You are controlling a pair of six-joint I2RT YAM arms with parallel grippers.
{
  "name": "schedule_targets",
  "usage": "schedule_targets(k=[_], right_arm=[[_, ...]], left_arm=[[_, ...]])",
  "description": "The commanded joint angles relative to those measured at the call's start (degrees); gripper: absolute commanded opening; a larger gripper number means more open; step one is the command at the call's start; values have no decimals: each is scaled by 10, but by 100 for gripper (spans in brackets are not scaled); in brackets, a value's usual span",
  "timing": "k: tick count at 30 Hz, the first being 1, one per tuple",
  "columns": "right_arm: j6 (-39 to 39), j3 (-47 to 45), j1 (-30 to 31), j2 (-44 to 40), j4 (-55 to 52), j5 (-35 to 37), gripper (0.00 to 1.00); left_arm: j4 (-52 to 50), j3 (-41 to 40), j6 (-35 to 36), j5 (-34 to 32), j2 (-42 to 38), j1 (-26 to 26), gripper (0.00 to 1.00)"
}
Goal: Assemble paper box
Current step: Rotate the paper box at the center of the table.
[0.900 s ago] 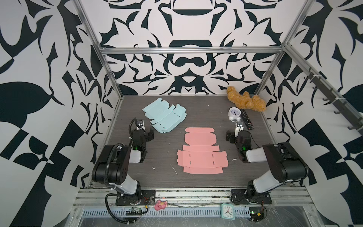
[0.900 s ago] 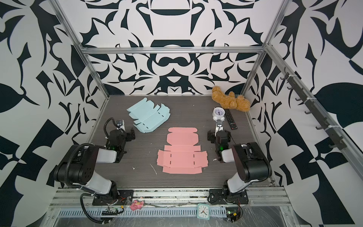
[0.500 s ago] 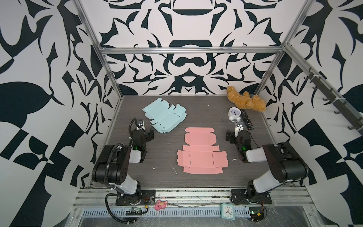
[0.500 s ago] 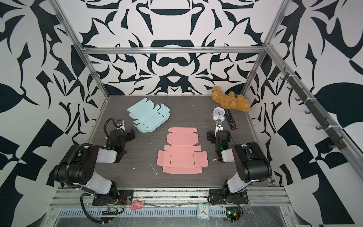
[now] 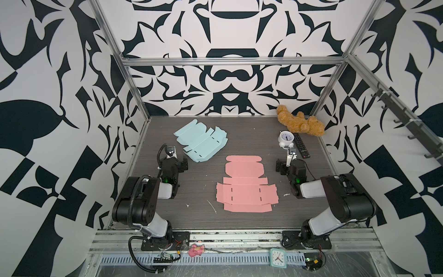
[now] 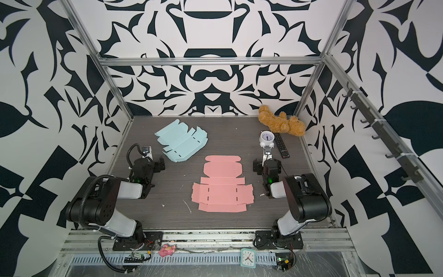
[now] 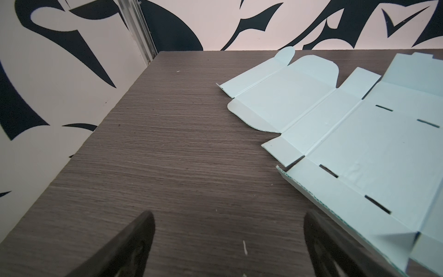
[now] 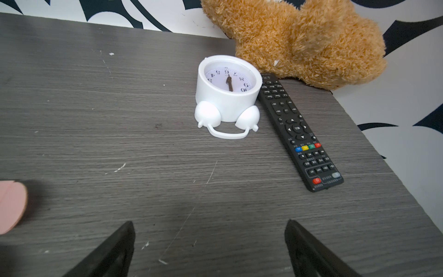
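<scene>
Nearest, by the front rail: left arm (image 5: 136, 201) and right arm (image 5: 345, 199). Both fold low and tuck back, one on each side, forearms reaching forward just above the surface (image 5: 239, 129) and wrists roughly level. Reads as a symmetric ready stance that leaves the middle free for work not yet begun.

Between them, toward the front: pink blank (image 5: 247, 191). Lies fully flat and unfolded, slots showing, long axis running near to far. Sits apart from both arms, probably laid centrally so as to be reachable from either side. Looks the likelier piece for assembly, though not certain.

Left jaws: spread wide and empty, with only bare woodgrain between the fingertips (image 7: 143, 223) in the left wrist view. Right jaws: likewise wide and empty, pointing across open surface with a rounded corner of the pink blank off to one side.

Farther back on the left: blue blank (image 5: 201, 141). Also unfolded but skewed, some flaps lifting a little, nearest edge just beside the left jaws.

Farther back on the right: white alarm clock (image 5: 286, 138), face up, just beside a black remote (image 5: 301, 145). Behind both, in the corner, teddy bear (image 5: 299, 122). Clutter, seemingly kept clear of the folding area.
</scene>
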Motion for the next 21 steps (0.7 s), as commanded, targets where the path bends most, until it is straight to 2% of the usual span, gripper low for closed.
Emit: schedule_targets(k=[1, 21], right_arm=[[-3, 12, -3, -12, 13, 0, 99], [-1, 15, -6, -11, 9, -4, 100]], left_arm=[[16, 5, -2, 3, 2, 1, 99], [14, 7, 0, 3, 3, 1, 99]])
